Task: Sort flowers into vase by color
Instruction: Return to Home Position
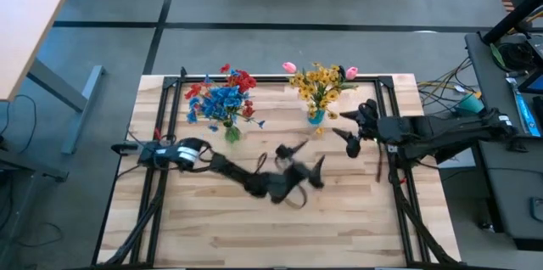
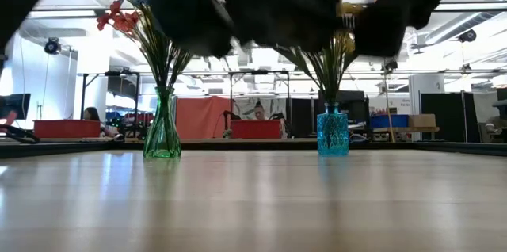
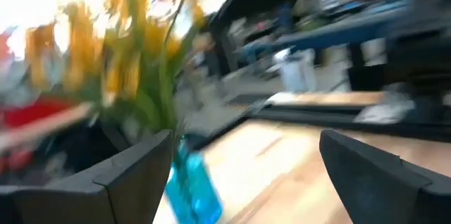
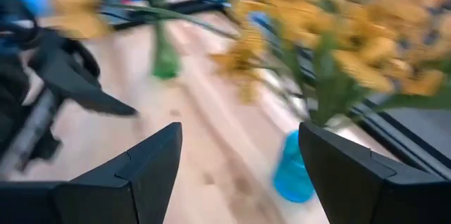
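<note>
I saw yellow flowers in the blue vase, blue flowers and red flowers in the green vase, left gripper mid-table, jaws wide, empty, right gripper near the blue vase, jaws wide, empty.

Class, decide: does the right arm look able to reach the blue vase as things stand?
Probably yes. The right gripper hangs open close to the blue vase, with only bare table between them; the left gripper sits off that line, and the yellow flowers spread above.
</note>
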